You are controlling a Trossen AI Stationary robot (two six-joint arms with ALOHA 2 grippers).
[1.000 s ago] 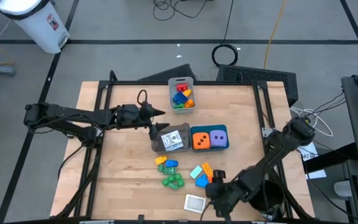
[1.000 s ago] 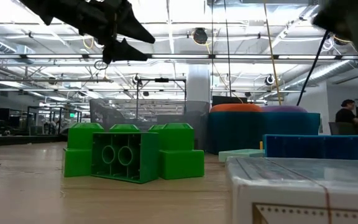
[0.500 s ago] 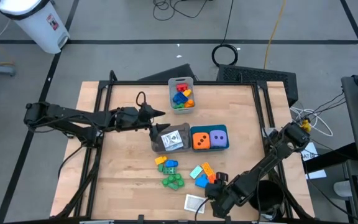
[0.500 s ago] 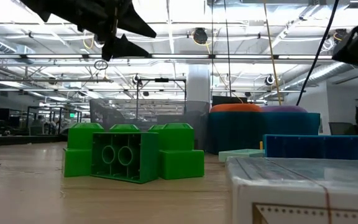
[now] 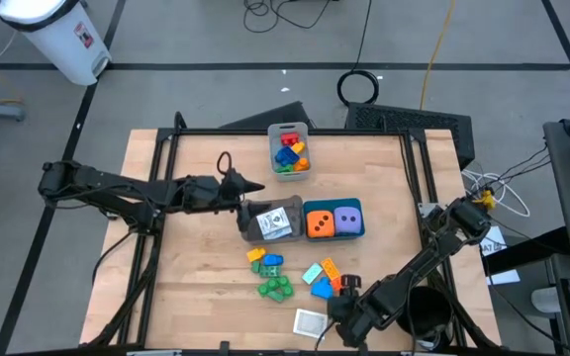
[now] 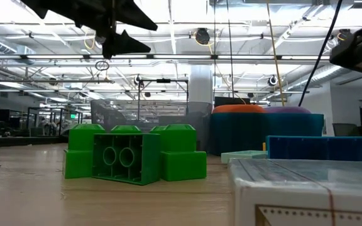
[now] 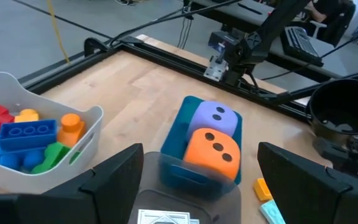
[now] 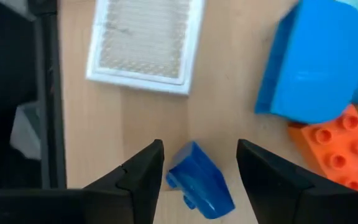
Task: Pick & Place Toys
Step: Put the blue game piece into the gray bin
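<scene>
My right gripper [image 8: 199, 163] hangs low over the table's near edge, open and pointing steeply down. A small blue brick [image 8: 201, 182] lies on the wood between its fingers, touching neither. A white-edged card [image 8: 145, 40] lies just beyond, and a big blue brick [image 8: 319, 68] and an orange brick [image 8: 340, 152] lie to one side. My left gripper [image 5: 255, 186] hovers open and empty above the table's middle, by the grey bin [image 5: 270, 220]. The orange die [image 7: 213, 152] and the purple die [image 7: 216, 118] sit in the teal bin [image 7: 178, 134].
A pale bin [image 5: 289, 150] of mixed bricks stands at the far middle. Green bricks [image 5: 275, 287] and a yellow and blue pair [image 5: 265, 260] lie left of my right gripper. The black frame rail [image 8: 45, 93] runs close beside the card at the near edge.
My right gripper has sunk toward the table near the front edge, close to the white card. My left gripper has drifted a little toward the grey bin, staying open. No toy has moved.
</scene>
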